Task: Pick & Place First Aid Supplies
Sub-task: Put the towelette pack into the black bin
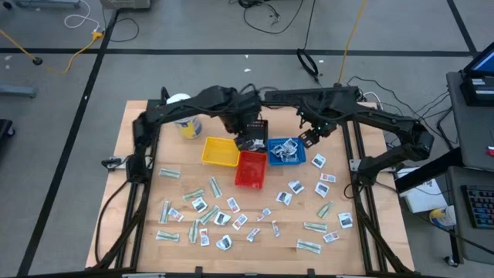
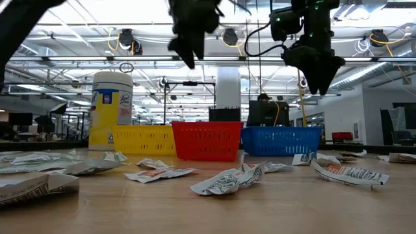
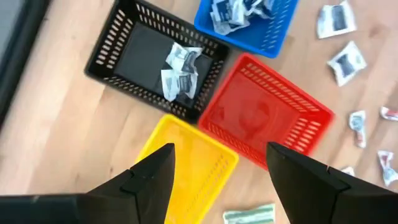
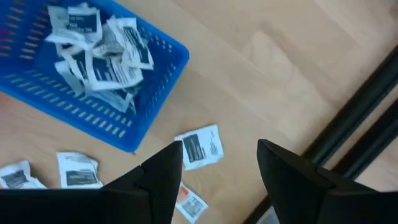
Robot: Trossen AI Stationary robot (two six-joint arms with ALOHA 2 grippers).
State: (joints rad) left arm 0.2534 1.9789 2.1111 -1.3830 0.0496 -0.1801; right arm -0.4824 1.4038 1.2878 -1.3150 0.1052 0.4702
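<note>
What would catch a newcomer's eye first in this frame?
Four small trays sit bunched mid-table: yellow tray, red tray, blue tray heaped with white packets, and black tray holding a few. Loose packets litter the near half of the table. Both tools hang open and empty above the trays: the left tool and the right tool.

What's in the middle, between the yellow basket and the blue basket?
The red basket stands between the yellow basket and the blue basket, as the low view shows. It looks empty from the left wrist view.
</note>
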